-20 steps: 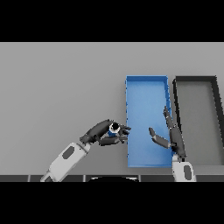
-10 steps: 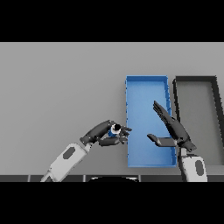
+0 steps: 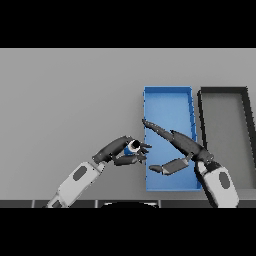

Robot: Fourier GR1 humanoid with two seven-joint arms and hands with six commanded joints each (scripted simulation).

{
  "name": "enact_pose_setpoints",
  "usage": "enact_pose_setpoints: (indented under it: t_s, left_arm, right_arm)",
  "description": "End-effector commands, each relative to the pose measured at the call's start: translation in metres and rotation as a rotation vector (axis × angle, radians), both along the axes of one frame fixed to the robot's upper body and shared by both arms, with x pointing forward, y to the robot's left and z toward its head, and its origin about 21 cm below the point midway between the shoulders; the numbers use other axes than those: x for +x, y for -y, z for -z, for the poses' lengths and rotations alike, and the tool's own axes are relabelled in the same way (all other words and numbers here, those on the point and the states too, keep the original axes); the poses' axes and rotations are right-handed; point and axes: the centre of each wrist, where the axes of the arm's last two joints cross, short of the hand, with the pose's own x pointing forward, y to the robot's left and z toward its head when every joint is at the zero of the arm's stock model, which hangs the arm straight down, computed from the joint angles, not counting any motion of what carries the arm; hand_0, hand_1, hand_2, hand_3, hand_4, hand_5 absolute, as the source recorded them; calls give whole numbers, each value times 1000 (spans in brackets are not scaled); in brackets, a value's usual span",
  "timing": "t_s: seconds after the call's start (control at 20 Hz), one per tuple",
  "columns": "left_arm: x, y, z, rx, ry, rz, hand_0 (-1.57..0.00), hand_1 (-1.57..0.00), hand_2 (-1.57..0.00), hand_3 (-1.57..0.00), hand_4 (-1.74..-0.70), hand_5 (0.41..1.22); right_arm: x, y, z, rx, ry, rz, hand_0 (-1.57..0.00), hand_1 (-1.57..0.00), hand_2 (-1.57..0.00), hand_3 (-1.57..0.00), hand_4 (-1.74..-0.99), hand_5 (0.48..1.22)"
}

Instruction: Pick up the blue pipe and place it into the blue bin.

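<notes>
The blue pipe point(image 3: 133, 146) is a short blue tube with a white open end. My left hand point(image 3: 120, 150) has its fingers and thumb curled round it, just left of the blue bin's point(image 3: 168, 95) left wall, near its front half. The bin is a long blue rectangular tray right of centre. My right hand point(image 3: 180, 147) is open over the bin's front half, fingers stretched toward the upper left, thumb hanging below. Its fingertips lie a short way right of the pipe, apart from it.
A black bin point(image 3: 225, 92) of similar shape stands right beside the blue one, at the right edge. Grey table point(image 3: 65, 95) stretches to the left and far side.
My right hand has swung left over the blue bin, its fingers lowering toward the pipe. My left hand with the pipe has shifted slightly right toward the bin wall.
</notes>
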Motion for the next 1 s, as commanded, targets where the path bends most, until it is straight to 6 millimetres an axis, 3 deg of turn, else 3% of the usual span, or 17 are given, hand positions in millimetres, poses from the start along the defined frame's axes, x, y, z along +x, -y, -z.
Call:
enact_pose_setpoints:
  t_s: [0.0, 0.45, 0.75, 0.8, 0.85, 0.95]
  left_arm:
    - [1, 0, 0, -1, -12, -1, -1571, -1571, -1571, -1437, -1732, 1221]
    - [5, -5, 6, -27, -23, 36, -1571, -1571, -1571, -1511, -1730, 1221]
    - [3, -5, 5, -37, -40, 58, -1571, -1571, -1571, -1474, -1720, 1221]
    - [5, -9, 5, -34, -39, 65, -1571, -1567, -1571, -1395, -1717, 1221]
    - [5, -6, 4, -31, -2, 66, -1496, -1393, -1367, -1150, -1630, 1221]
    - [8, -4, -2, 109, 44, 37, -993, -895, -875, -736, -1587, 1221]
  right_arm:
    - [2, -8, -4, -17, 16, -33, 1, 1, 1, 1, -1303, 532]
    - [25, -62, -8, -98, 4, -174, 1, 1, 1, 1, -1226, 520]
    - [42, -85, -11, -120, -14, -239, -14, -36, -68, -11, -1241, 516]
    - [43, -86, -10, -126, -14, -247, -54, -83, -115, -43, -1268, 519]
    - [45, -89, -10, -140, -14, -258, -138, -166, -193, -106, -1308, 523]
    - [48, -100, -9, -160, -19, -281, -478, -500, -500, -375, -1390, 538]
